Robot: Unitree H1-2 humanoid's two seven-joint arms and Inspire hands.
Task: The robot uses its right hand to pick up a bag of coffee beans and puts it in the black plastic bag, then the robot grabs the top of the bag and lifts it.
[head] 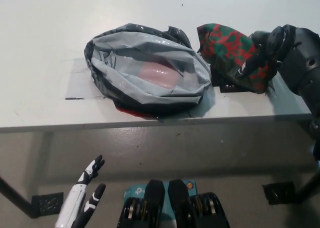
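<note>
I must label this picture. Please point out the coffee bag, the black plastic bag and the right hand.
coffee bag (pixel 225 45): head view, red-green upper face.
black plastic bag (pixel 145 55): head view, grey inner lining.
right hand (pixel 255 58): head view, black fingers on the coffee bag.

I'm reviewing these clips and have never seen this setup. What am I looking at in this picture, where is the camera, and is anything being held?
The camera sits on a humanoid robot's head and looks steeply down. On the pale table lies a black plastic bag, its mouth open, showing a grey lining and something pinkish inside. Beside it, toward the table's right edge, lies a red-and-green patterned bag of coffee beans. The robot's black right hand is on that bag's right side, fingers against it; whether it has a firm grip cannot be told. The bag rests on the table. The white left hand hangs open below the table, idle.
</note>
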